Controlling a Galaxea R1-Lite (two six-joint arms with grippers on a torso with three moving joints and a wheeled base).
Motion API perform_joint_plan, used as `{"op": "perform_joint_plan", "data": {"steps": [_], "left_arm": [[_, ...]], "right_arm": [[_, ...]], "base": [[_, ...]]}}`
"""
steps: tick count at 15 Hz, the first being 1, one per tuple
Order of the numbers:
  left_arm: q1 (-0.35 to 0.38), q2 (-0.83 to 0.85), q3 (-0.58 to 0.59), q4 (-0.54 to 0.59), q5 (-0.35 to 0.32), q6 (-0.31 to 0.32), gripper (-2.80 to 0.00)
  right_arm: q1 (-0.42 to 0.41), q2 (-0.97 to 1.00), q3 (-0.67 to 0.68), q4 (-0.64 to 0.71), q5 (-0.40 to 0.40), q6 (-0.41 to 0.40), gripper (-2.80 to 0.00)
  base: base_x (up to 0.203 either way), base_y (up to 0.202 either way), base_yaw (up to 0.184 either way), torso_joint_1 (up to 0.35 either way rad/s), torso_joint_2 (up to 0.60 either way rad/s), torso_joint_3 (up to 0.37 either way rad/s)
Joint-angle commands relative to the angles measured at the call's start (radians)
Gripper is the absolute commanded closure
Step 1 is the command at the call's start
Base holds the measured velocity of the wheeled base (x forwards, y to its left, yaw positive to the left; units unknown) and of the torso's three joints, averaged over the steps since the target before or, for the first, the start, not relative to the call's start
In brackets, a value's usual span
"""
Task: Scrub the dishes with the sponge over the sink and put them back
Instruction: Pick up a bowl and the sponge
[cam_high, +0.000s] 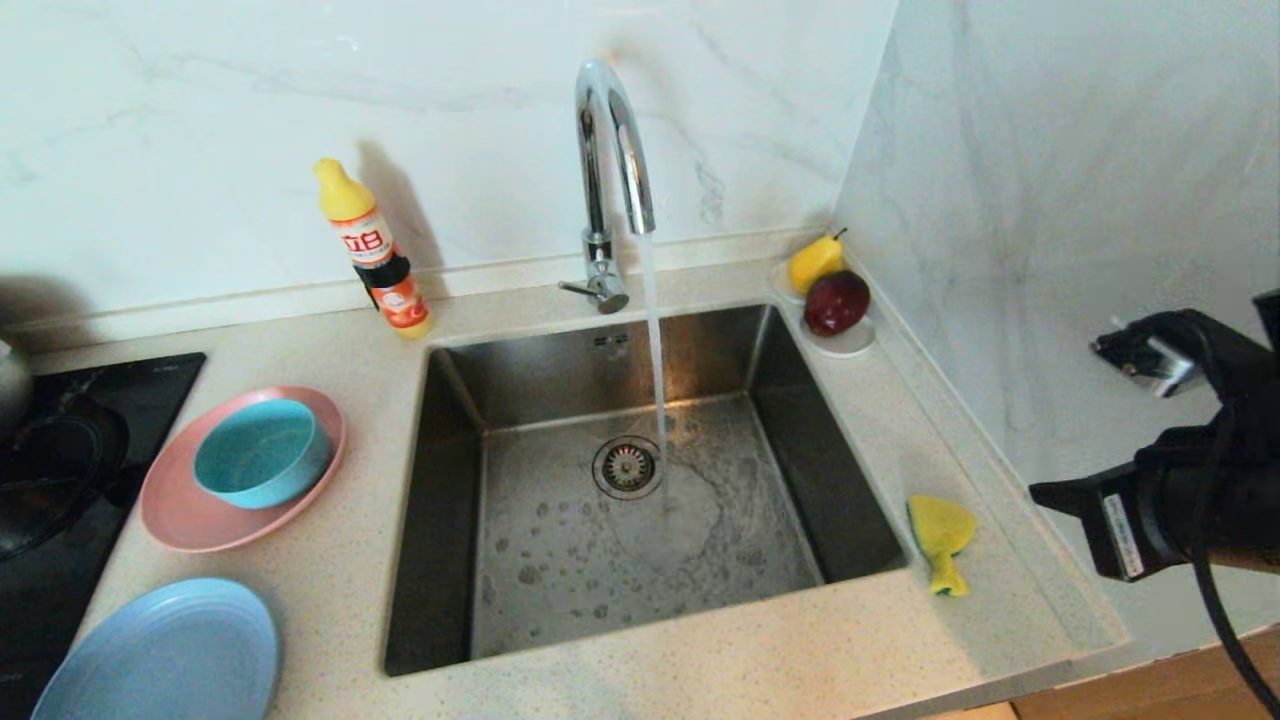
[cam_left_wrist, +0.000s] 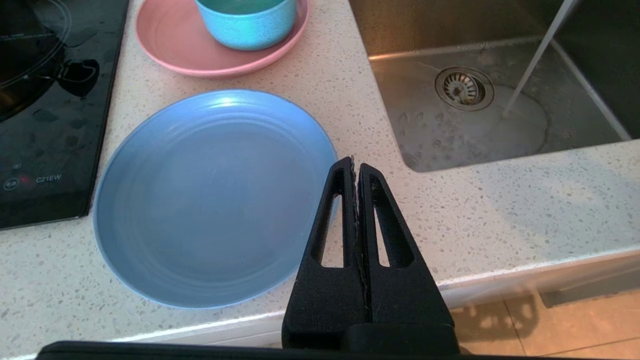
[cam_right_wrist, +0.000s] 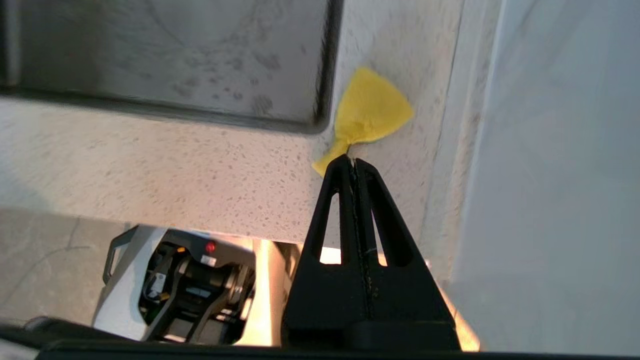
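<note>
**Tap running, sponge and dishes resting beside the sink**

The sink (cam_high: 640, 480) is taken as the landmark. Water is seen falling from the tap (cam_high: 612, 170) at its far rim onto the wet basin floor, just beside the drain (cam_high: 627, 466).

On the desk (cam_high: 330, 560) to the left of the sink, the teal bowl (cam_high: 262, 452) is seen standing on the pink plate (cam_high: 185, 515); nearer the front edge on the same side, the light-blue plate (cam_high: 165, 655) is cut off by the bottom of the head view. Further left, a black cooktop (cam_high: 70, 470) is only partly shown.

The sponge (cam_high: 940, 540) is found lying flat on the narrow strip of desk just right of the sink, near its front right corner, tail pointing toward the front edge. Its green layer can be made out only as a thin edge.

Behind the sink's left far corner a detergent bottle (cam_high: 375, 250) is stood against the wall. At the right far corner a yellow pear (cam_high: 815, 262) and a dark red fruit (cam_high: 837, 302) are held on a white saucer (cam_high: 850, 343), which is largely hidden beneath them.

The right end effector (cam_right_wrist: 354, 161) is clenched on nothing, its tips pressed together; in the right wrist view they line up with the sponge's tail, though whether it is touched cannot be told. In the head view only the right arm's dark body is shown, right of the sink.

The left end effector (cam_left_wrist: 356, 166) is likewise clenched and empty, held above the front edge of the desk beside the light-blue plate, left of the sink.
</note>
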Motion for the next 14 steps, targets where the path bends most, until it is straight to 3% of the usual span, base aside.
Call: {"op": "perform_joint_plan", "data": {"steps": [1,5,10,14], "left_arm": [[0.000,0.003,0.000,0.000,0.000,0.000,0.00],[0.001,0.003,0.000,-0.001,0.000,0.000,0.00],[0.000,0.003,0.000,-0.001,0.000,0.000,0.00],[0.000,0.003,0.000,-0.001,0.000,0.000,0.00]], "right_arm": [[0.058,0.081,0.002,0.000,-0.076,0.077,0.00],[0.081,0.095,0.043,-0.003,-0.149,0.126,0.00],[0.082,0.101,0.119,-0.008,-0.150,0.176,0.00],[0.096,0.156,0.134,-0.009,-0.149,0.279,0.00]], "base": [[0.000,0.000,0.000,0.000,0.00,0.000],[0.000,0.000,0.000,0.000,0.00,0.000],[0.000,0.000,0.000,0.000,0.00,0.000],[0.000,0.000,0.000,0.000,0.00,0.000]]}}
